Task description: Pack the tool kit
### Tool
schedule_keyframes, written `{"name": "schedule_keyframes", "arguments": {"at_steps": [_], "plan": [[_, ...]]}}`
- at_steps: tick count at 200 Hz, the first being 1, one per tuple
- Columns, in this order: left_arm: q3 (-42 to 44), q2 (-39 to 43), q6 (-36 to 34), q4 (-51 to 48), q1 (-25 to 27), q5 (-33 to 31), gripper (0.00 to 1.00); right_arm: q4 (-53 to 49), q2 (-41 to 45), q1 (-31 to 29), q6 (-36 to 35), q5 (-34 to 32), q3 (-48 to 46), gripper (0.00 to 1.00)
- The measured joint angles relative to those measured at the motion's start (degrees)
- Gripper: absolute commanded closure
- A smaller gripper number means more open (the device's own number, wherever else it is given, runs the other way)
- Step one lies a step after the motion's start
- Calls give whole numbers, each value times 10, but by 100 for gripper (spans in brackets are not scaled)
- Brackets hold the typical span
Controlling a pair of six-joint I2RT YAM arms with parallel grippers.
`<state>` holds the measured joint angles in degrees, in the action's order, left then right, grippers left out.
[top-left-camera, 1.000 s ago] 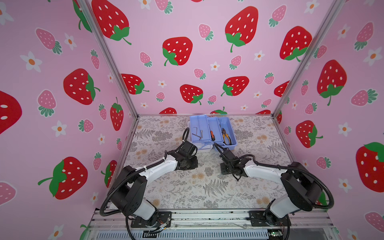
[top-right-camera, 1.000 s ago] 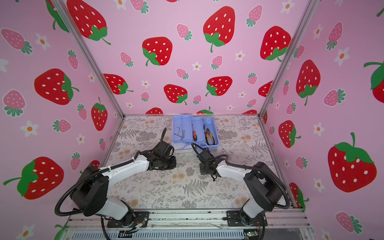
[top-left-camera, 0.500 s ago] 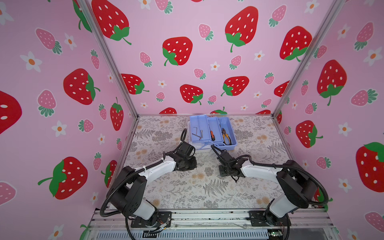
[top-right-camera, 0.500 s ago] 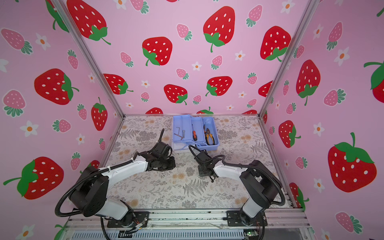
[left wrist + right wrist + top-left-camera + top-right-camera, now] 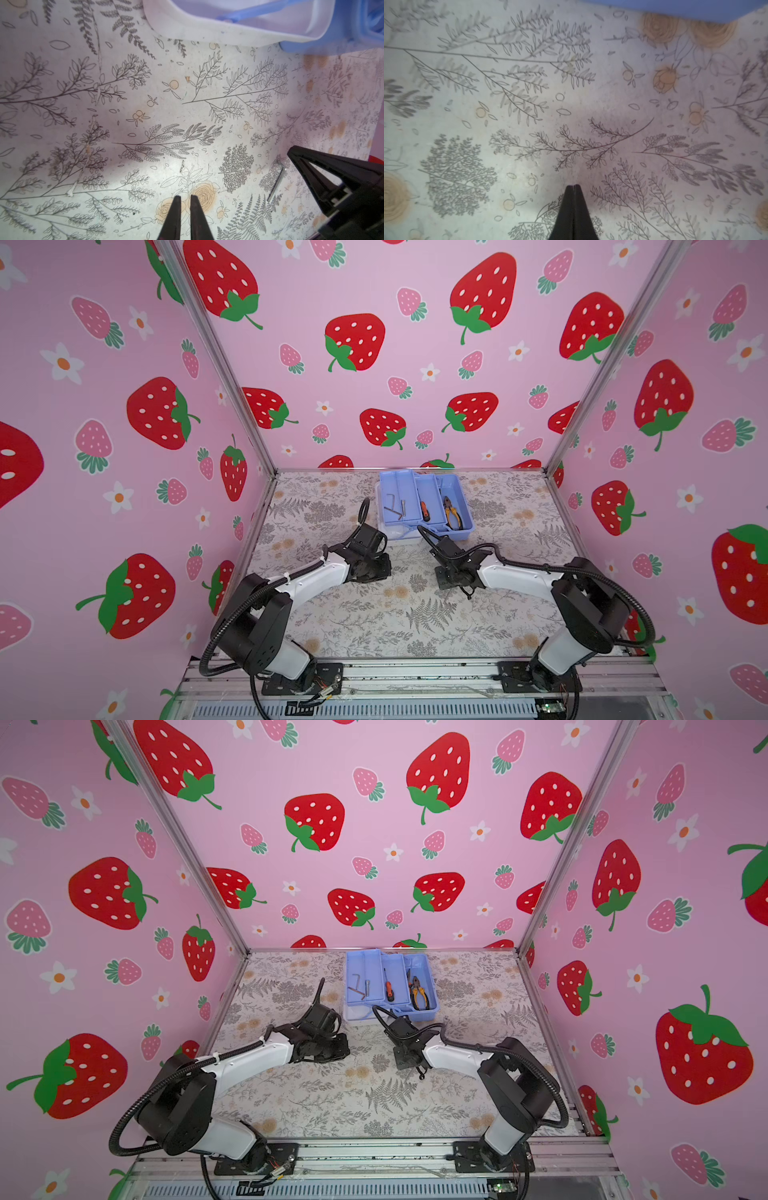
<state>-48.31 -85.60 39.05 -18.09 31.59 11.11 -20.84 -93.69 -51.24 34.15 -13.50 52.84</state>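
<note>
At the near edge a metal rail [image 5: 415, 672] is seen, on which both arm bases are mounted. From it the left arm [image 5: 307, 578] and the right arm [image 5: 515, 576] are stretched forward and inward over the floral counter [image 5: 374, 626], with their wrists bent down near its middle.

The left end effector [image 5: 185, 199] is held over the counter with its fingers drawn narrow. A slim gap is left between them and nothing is gripped. The right end effector [image 5: 574, 186] is pressed fully together, tips meeting, with nothing seen between them. In the left wrist view a thin metal rod [image 5: 276, 185] is seen lying flat on the counter just beside the right end effector.

Farther back, in both top views, the tool kit [image 5: 461, 533] is found at the far middle of the counter, near the back wall. It is laid open, with its blue trays spread side by side. Hex keys [image 5: 392, 506] are laid in the left tray, an orange-handled screwdriver [image 5: 424, 511] in the middle one, and pliers [image 5: 452, 514] in the right compartment. The white lid [image 5: 228, 31] is seen under the left tray on the near side.
</note>
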Motion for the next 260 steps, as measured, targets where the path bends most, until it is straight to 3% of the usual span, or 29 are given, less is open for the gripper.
{"name": "schedule_keyframes", "arguments": {"at_steps": [28,66,92,142,214,260], "plan": [[1,0,0,3,-2,1,86,-3,10,0,-1,3,14,89],[1,0,0,3,-9,4,86,-4,61,0,25,29,-38,54],[1,0,0,3,-13,8,86,-5,98,0,47,49,-81,49],[1,0,0,3,-14,16,86,11,75,0,62,76,-92,52],[17,18,0,3,-18,15,86,56,31,0,62,96,-78,84],[17,18,0,3,-21,16,86,53,5,-12,56,86,-49,97]]}}
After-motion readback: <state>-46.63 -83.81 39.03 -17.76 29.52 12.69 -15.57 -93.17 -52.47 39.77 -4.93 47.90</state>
